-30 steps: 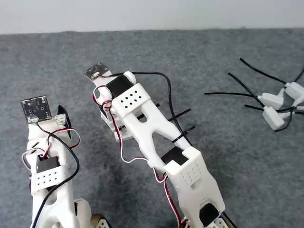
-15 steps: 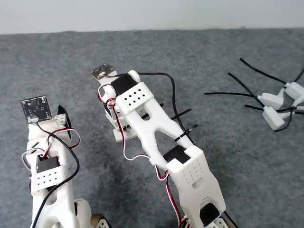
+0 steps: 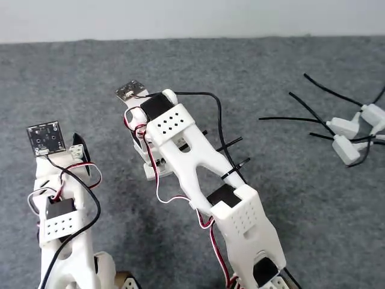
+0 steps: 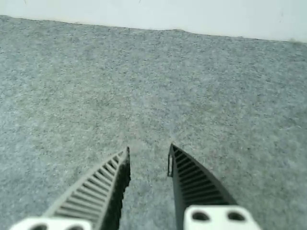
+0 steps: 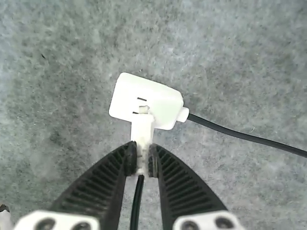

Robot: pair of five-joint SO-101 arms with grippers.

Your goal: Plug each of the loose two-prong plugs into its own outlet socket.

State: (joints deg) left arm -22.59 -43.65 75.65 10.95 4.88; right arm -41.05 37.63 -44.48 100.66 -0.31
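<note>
Right gripper: you had it clamped on the white two-prong plug, fingers pinching its rear end. That plug's long axis ran straight out from the fingertips, nose pointing away from the gripper, and its front end met the slotted face of the white outlet socket just beyond. How deep the prongs sat, you couldn't tell. The socket's black cable trailed off sideways, across the plug's line. The plug's own black cord ran back between the fingers. Your left gripper sat with its fingers parted, nothing between them, grey carpet ahead. More white connectors lay well apart from both grippers.
</note>
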